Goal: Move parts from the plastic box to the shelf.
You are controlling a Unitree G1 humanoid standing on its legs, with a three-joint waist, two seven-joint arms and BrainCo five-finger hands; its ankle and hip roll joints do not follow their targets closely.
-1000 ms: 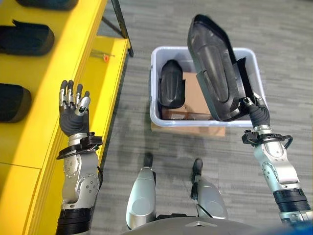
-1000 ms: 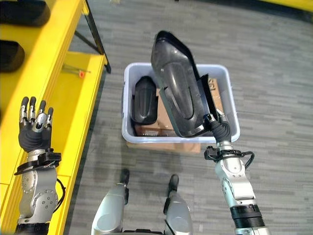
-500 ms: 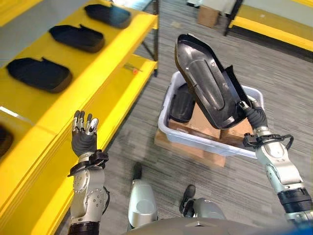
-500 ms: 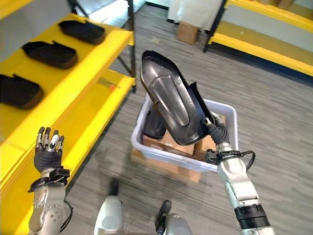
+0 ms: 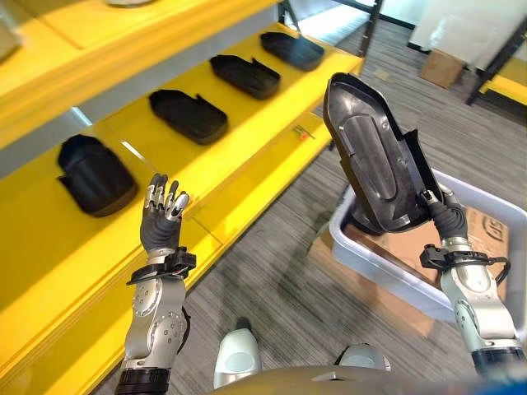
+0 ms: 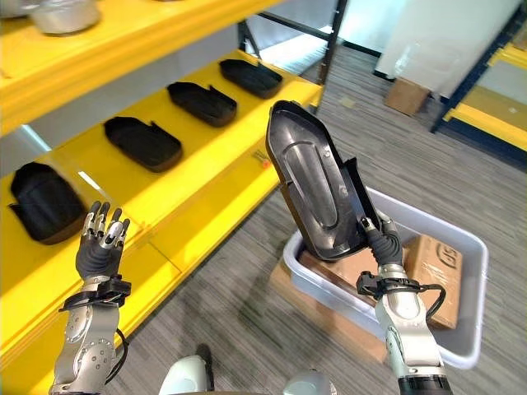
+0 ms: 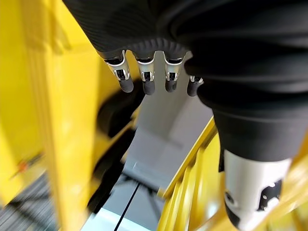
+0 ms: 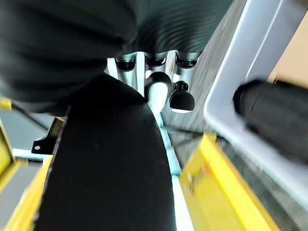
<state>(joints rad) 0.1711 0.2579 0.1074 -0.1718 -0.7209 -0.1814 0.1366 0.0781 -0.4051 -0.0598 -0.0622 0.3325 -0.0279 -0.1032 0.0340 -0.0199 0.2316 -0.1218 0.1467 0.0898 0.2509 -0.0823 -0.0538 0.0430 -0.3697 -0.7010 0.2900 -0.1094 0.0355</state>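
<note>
right hand (image 5: 445, 216) gripping glossy, seemingly moulded black part (image 5: 372, 160)

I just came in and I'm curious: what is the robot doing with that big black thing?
The robot's right hand holds a large black part up in the air, above the grey plastic box on the floor. Its left hand is raised with fingers straight, holding nothing, in front of the yellow shelf. Four similar black parts already lie in a row on that shelf.
</note>
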